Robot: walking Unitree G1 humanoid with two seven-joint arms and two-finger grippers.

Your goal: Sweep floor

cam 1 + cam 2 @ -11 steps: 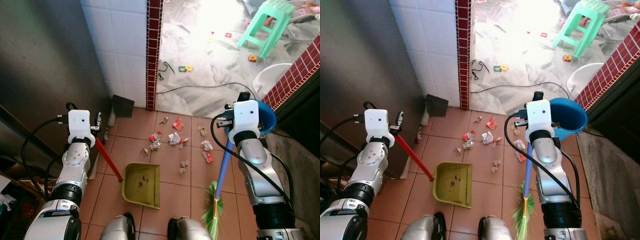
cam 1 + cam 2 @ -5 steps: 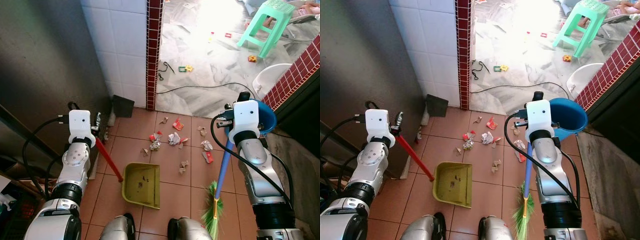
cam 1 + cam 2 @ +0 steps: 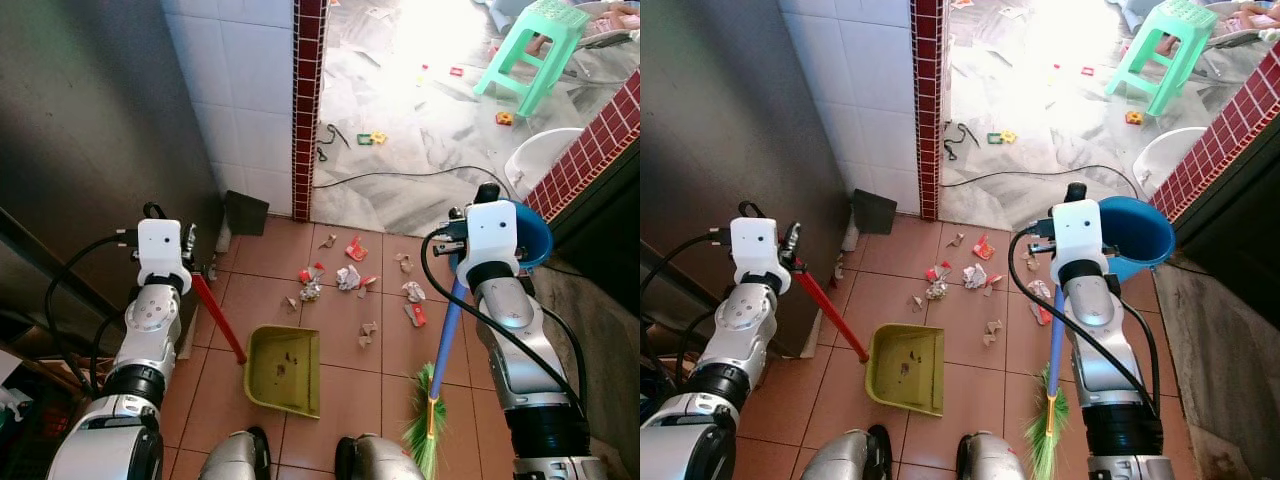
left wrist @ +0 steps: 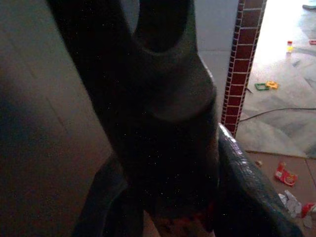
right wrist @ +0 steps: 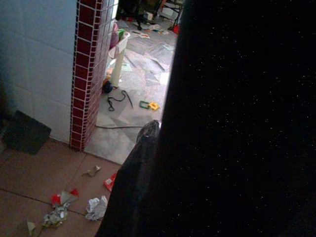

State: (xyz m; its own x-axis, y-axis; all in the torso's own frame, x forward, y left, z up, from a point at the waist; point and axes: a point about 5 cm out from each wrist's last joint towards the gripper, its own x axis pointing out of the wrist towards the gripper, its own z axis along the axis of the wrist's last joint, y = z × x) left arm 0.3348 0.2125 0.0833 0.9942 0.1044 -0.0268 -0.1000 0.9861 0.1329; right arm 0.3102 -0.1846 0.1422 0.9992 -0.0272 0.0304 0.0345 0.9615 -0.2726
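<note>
Left eye view: scraps (image 3: 345,278) lie beyond the broom head (image 3: 425,430); right pincer (image 3: 462,270) grips the broom, left pincer (image 3: 193,270) grips the dustpan (image 3: 283,370) handle.

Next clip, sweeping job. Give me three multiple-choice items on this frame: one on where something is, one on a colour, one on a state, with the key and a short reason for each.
1. Where does the dustpan lie?
A. On the terracotta tiles in front of the robot's feet
B. On the green stool
C. Inside the blue bucket

2. What colour is the broom's handle?
A. Red
B. Blue
C. White

3. What state is the litter in?
A. All gathered in the dustpan
B. Bagged up by the wall
C. Mostly scattered on the tiles beyond the dustpan

Key:
1 A: the yellow-green pan sits flat on the tiles, its red handle running up to the left gripper.
2 B: a blue shaft runs from the right gripper down to green bristles.
3 C: paper scraps and wrappers lie loose on the tiles; the pan holds just a few specks.
</note>
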